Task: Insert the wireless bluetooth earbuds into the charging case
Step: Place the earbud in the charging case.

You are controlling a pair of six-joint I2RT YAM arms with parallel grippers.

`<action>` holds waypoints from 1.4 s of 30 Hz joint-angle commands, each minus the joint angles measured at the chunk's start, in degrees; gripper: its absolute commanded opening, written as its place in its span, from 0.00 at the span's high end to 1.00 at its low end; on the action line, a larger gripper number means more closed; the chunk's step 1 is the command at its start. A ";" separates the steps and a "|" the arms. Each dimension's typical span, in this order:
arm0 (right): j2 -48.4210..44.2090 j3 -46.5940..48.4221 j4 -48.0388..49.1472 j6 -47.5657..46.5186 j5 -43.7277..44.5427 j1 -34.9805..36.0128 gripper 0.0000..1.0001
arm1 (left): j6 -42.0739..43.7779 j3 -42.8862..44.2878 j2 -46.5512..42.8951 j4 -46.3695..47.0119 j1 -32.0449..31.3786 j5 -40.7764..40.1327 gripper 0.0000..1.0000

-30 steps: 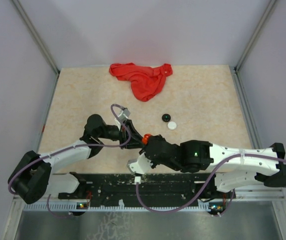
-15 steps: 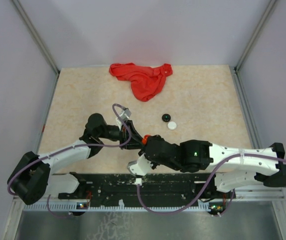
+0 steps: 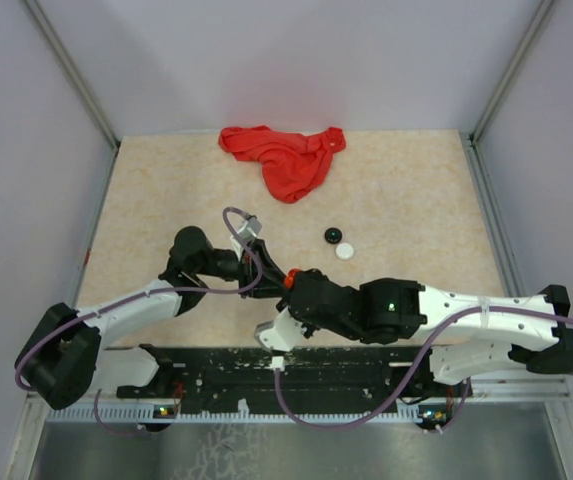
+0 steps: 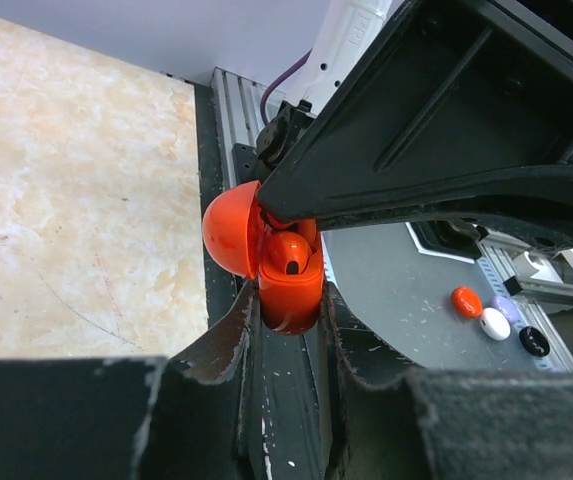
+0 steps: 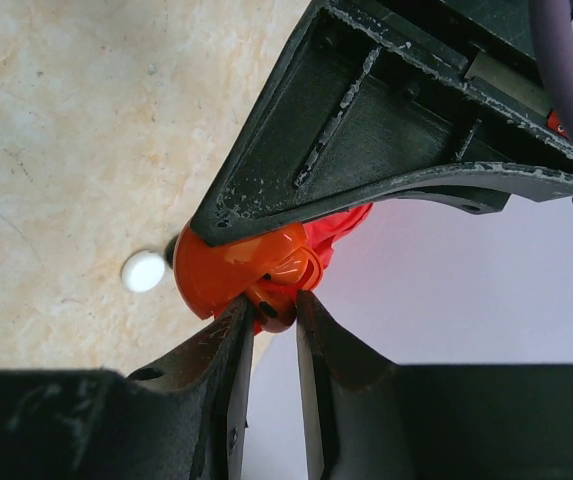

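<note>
Glossy orange-red plastic clamshell charging case, rounded, gaping open, sitting clamped in left gripper. Facing it from 3 o'clock, right gripper letting go of bean-shaped red earbud.

left jaws: clamping red charging case | lid open | red earbud in its opening | right arm close above

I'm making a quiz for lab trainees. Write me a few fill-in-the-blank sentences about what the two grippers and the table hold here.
The red charging case is clamped by the ___ gripper. Its lid stands ___. The right gripper is letting go of a red ___ at that case. Near the black round case lies a ___ one.
Missing: left; open; earbud; white.
</note>
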 commanded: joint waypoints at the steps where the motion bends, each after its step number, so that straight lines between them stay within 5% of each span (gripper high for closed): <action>1: 0.48 1.87 0.37 0.45 -3.01 -0.55 0.74 | -1.25 0.84 -0.67 6.98 0.96 -0.43 0.99; 16: 0.96 3.27 -0.52 1.15 -3.66 -1.52 0.54 | -1.79 -0.18 -0.78 9.70 2.62 -1.06 0.99; 34: 1.79 6.87 -1.20 4.41 -6.14 -2.14 0.47 | 1.14 -4.33 -1.13 15.80 4.00 -3.19 0.99; 42: 2.43 12.77 0.55 13.51 -9.94 -4.53 0.46 | 6.93 -6.95 -1.44 16.44 4.60 -8.25 0.99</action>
